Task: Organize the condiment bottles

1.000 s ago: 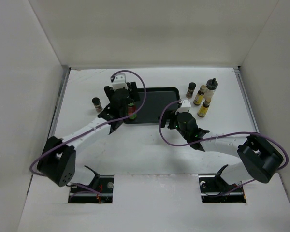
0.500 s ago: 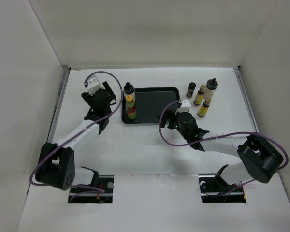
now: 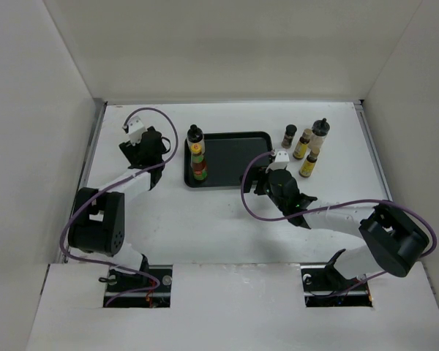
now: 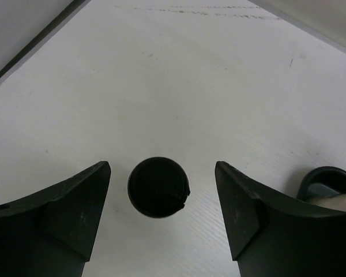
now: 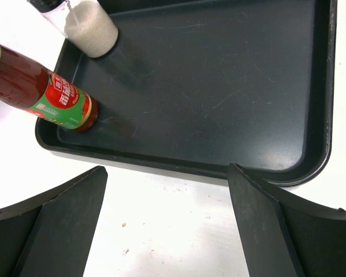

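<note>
A big white table (image 3: 205,227) has plain white walls (image 3: 227,44) on three sides. The light is soft.

I count one red-green bottle (image 3: 199,167), two pale black-capped bottles (image 3: 194,135) (image 3: 320,134), two slim yellow-labelled bottles (image 3: 302,144) (image 3: 308,164) and two short brown bottles (image 3: 289,135) (image 4: 157,187), seven in all. I see one black tray (image 3: 238,153).

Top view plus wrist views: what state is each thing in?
Left gripper: open, straddling dark-capped bottle, gaps on both sides.
Right gripper: open, empty, above near rim of tray.
Red-green bottle: upright in tray.
Pale black-capped bottle: upright in tray.
Four bottles right of tray: upright on table.
</note>
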Action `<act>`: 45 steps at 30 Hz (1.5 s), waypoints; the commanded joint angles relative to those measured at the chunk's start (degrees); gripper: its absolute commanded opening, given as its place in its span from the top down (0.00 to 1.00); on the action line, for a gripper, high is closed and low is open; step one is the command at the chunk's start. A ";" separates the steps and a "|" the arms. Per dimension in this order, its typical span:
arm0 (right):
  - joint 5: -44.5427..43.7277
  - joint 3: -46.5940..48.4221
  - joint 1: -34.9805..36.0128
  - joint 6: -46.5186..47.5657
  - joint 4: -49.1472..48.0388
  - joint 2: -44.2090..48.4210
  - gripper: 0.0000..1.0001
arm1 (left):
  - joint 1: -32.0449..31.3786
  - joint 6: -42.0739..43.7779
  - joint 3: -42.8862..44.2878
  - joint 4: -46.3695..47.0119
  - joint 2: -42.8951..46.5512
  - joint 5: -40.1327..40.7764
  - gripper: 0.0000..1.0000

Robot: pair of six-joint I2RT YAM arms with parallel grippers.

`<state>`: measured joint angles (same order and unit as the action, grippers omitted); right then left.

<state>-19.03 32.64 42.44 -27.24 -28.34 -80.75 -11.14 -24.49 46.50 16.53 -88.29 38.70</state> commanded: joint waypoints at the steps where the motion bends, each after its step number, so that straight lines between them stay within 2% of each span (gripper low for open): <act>1: 0.30 1.11 -0.21 -0.18 -1.99 -0.02 0.10 | 1.25 -0.56 3.50 3.24 -1.88 -0.55 0.29; 6: 0.31 0.93 -0.21 -0.18 -2.16 0.24 0.11 | 1.69 -0.91 5.44 3.15 -5.13 -2.40 0.38; 10: 0.31 1.02 -0.21 -0.09 -1.98 0.42 0.10 | 1.51 -1.52 4.13 3.76 -3.48 -1.44 0.61; 12: 0.39 0.84 -0.21 -0.26 -2.25 0.16 0.10 | 1.43 -1.35 3.34 3.59 -0.23 -0.99 0.66; 15: 0.31 1.28 -0.21 0.00 -1.72 -0.02 0.10 | 0.81 -0.82 1.06 4.12 8.36 1.63 0.70; 19: 0.22 0.76 -0.21 -0.26 -2.07 1.03 0.10 | -1.90 0.93 0.87 4.21 20.32 3.40 0.71; 21: -0.22 0.76 -0.21 0.08 -1.63 2.17 0.10 | -4.89 1.99 2.18 4.47 25.08 3.49 0.71; 24: -1.62 -0.12 -0.12 0.44 -2.25 4.54 0.10 | -11.29 4.44 6.66 4.82 26.85 1.83 0.71; 29: -3.82 -1.26 0.67 1.23 -1.63 10.69 0.11 | -24.22 8.23 14.22 7.81 20.28 -2.30 0.71; 33: -7.33 -3.11 1.02 2.20 -0.41 18.58 0.13 | -30.29 8.32 16.60 9.30 11.59 -4.06 0.71; 39: -10.50 -6.62 0.42 1.76 3.72 29.50 0.14 | -34.78 6.91 14.32 13.34 2.17 -3.89 0.71; 45: -10.68 -8.91 -0.64 0.70 4.26 30.65 0.14 | -36.10 6.82 12.30 15.28 -3.37 -2.23 0.71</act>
<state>-28.32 24.32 42.22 -25.91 -24.86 -50.02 -47.24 -17.76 59.51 25.19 -92.44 35.38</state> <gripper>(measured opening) 0.861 0.409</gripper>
